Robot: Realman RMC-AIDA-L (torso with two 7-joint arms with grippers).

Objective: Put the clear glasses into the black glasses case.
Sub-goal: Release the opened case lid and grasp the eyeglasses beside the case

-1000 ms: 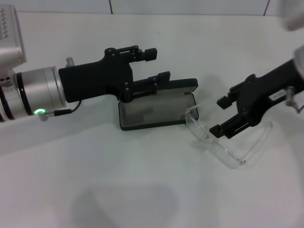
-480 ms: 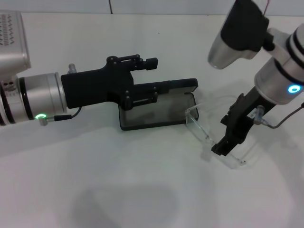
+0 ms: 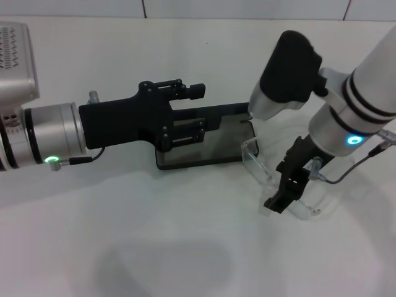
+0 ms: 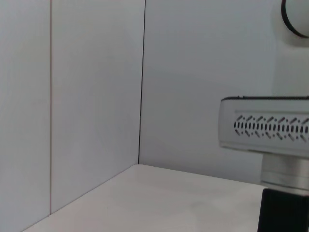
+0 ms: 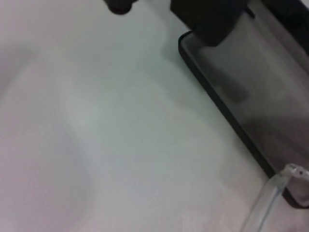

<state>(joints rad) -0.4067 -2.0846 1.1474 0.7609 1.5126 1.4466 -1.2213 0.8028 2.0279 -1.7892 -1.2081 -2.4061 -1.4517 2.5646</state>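
Beside the open black glasses case, hovered over by my left fingers, my right fingers straddle the clear glasses on the tabletop, closure indeterminate; thin plastic may slip.

Open case sits mid-table, lid on its far side. Left gripper reaches in from the left over the case's left part & lid. Glasses lie just right of the case, w/ right gripper down on their near-right part.
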